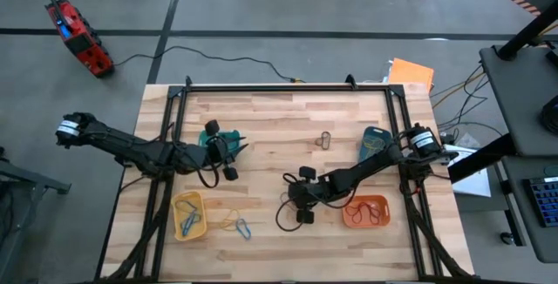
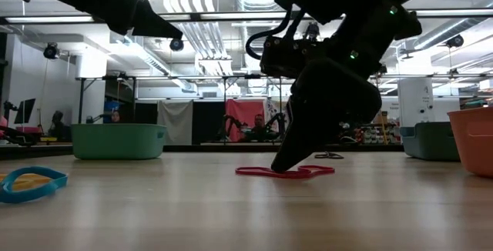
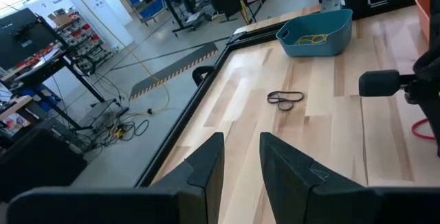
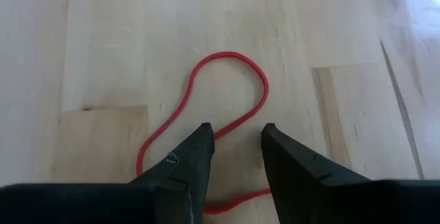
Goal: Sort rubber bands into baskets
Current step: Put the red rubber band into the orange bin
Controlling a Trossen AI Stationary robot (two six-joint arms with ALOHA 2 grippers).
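no legible text, no labels, brands, numbers or signs readable in any view

Right gripper [image 4: 235, 157] straddling a rubber band [image 4: 206, 114] mid-table | baskets [image 1: 364, 210] sitting right and left | left gripper [image 1: 228, 152] hovering left of centre

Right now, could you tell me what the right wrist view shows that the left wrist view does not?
Only the right wrist view shows both fingers of the right gripper, open, straddling the red rubber band on the table. Only the left wrist view shows the left gripper, open, the blue basket holding a yellow band, and a dark rubber band. Both show the wooden table.
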